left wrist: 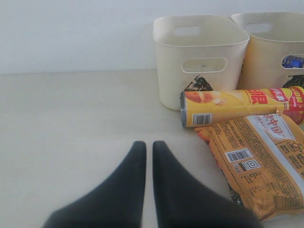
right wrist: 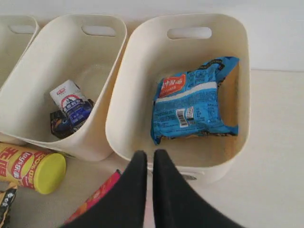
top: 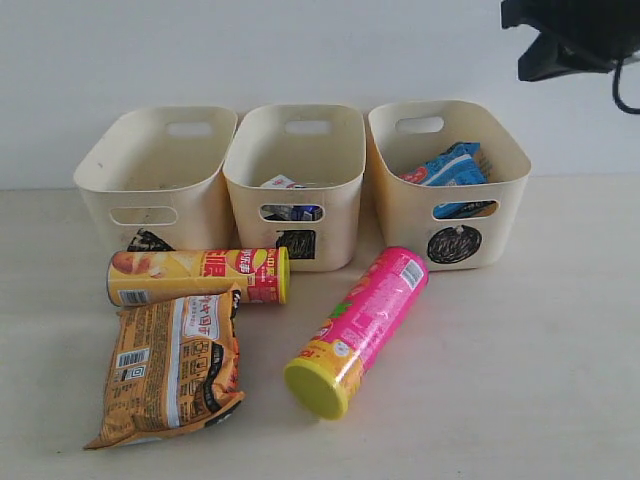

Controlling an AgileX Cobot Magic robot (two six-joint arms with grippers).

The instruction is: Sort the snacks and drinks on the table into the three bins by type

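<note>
Three cream bins stand in a row: triangle bin (top: 155, 175), square bin (top: 295, 180), circle bin (top: 450, 185). A blue bag (right wrist: 194, 102) lies in the circle bin. A white-and-blue can (right wrist: 71, 102) and a dark purple box (right wrist: 59, 124) lie in the square bin. On the table (top: 520, 380) lie the yellow-and-red tube (top: 195, 277), the pink tube (top: 365, 325) and the orange bag (top: 175, 365). My right gripper (right wrist: 149, 154) is shut and empty above the circle bin's front rim. My left gripper (left wrist: 149, 145) is shut and empty, well above the table to the left of the orange bag (left wrist: 261, 161).
The triangle bin (left wrist: 199, 61) shows nothing inside. A pale wall rises right behind the bins. The right arm's dark body (top: 575, 35) hangs at the upper right. The yellow-and-red tube (left wrist: 237, 105) lies right against the fronts of the triangle and square bins.
</note>
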